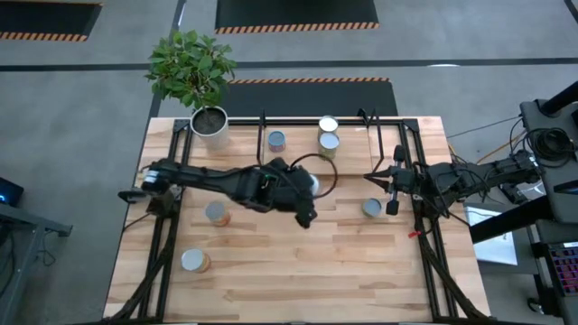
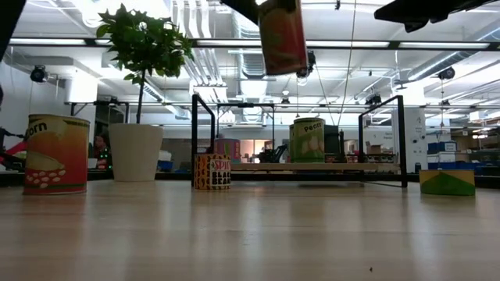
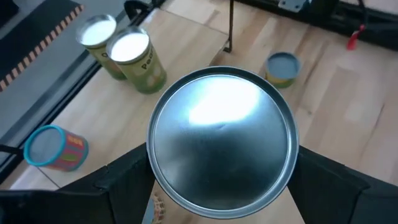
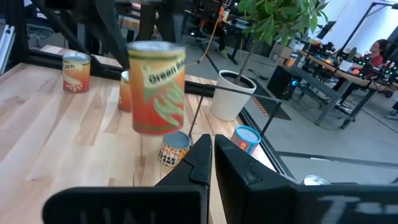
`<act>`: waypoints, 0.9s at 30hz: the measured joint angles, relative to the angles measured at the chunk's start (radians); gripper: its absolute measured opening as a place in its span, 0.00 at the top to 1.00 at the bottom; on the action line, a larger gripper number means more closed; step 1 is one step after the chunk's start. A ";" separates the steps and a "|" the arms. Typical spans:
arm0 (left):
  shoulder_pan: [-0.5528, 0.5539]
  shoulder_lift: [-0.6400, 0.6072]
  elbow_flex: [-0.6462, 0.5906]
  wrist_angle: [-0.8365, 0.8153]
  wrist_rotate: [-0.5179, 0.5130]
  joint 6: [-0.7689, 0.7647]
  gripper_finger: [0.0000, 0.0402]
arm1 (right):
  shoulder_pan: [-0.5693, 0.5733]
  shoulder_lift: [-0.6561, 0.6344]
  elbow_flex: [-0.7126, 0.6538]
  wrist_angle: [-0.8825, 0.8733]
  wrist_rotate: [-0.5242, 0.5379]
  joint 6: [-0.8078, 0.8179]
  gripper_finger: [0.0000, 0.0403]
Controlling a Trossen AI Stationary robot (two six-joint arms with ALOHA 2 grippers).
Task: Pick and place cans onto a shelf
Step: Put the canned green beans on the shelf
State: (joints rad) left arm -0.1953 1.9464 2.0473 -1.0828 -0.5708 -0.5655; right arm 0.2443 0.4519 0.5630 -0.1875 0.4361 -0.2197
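Worktop [image 1: 298, 280]: wooden butcher-block table, black frame rails along its left and right edges. White pot with a green plant [image 1: 209, 125] stands at the far left corner.

Shelf [image 1: 379, 122]: black rod rack with a light board, along the far edge, right of the plant. Two tall cans [image 1: 329, 135] stand on it, touching, near its middle; a short blue-topped can [image 1: 276, 141] sits at its left end, and whether it is on the board or just in front I cannot tell.

Left arm reaches from the left edge toward the centre. Left gripper [image 1: 305, 188] pinches a Green Beans can [image 3: 222, 146] by its sides, lifted well clear of the wood; the low view shows it hanging near the top of frame, slightly tilted.

Right gripper [image 4: 211, 155] waits near the right edge, fingers pressed together, holding nothing.

Loose cans: one [image 1: 371, 208] near the right edge beside the right gripper, one [image 1: 216, 213] left of centre, a corn can [image 1: 194, 261] toward the near left corner.

Judgement: transport phase, can not yet placed. Risks: the tilted can could catch a shelf rod or tip on release; descending too close to the two tall cans could knock them over; a sideways swing could loosen the side pinch.
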 joint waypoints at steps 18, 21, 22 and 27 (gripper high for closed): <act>0.195 0.176 0.004 0.114 0.071 0.015 0.25 | 0.000 0.000 0.000 -0.010 0.001 0.003 0.98; 0.215 0.197 0.004 0.138 0.075 0.021 0.25 | 0.000 0.000 0.000 -0.016 0.009 0.003 0.98; 0.220 0.204 0.004 0.152 0.078 0.024 0.25 | 0.000 0.000 0.000 -0.017 0.009 0.003 0.98; 0.244 0.225 0.003 0.206 0.087 0.038 0.25 | 0.000 0.000 0.000 -0.017 0.010 0.003 0.98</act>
State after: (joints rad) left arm 0.0484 2.1716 2.0499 -0.8764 -0.4839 -0.5274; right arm 0.2443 0.4520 0.5629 -0.2042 0.4461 -0.2169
